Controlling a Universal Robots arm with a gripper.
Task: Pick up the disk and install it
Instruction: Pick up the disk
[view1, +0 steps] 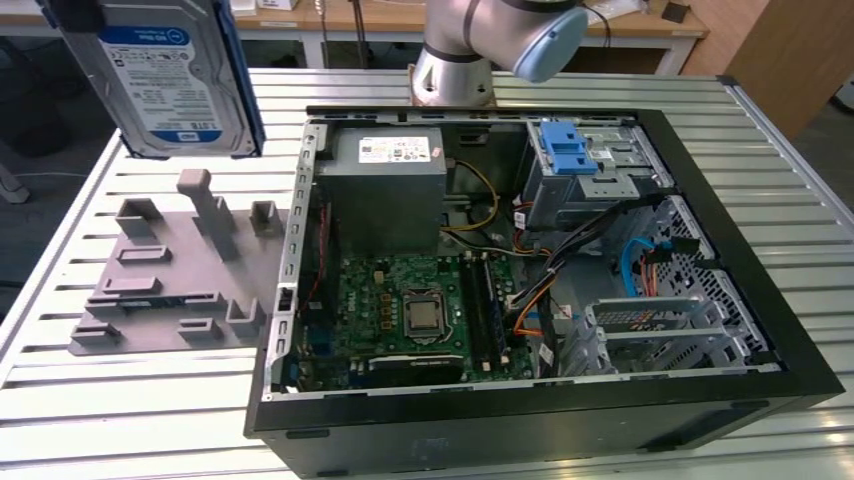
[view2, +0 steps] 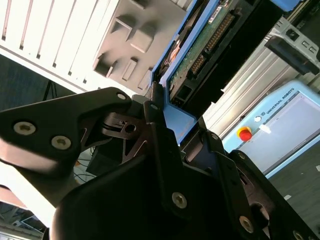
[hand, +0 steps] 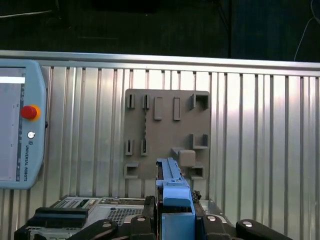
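Plainly aloft: the disk (view1: 167, 70)

The gripper (view2: 172, 120) is clenched on the disk's blue carrier edge, hanging it high above the grey fixture plate (view1: 160, 270), seemingly to clear its pegs, beside the open computer case (view1: 534, 435).
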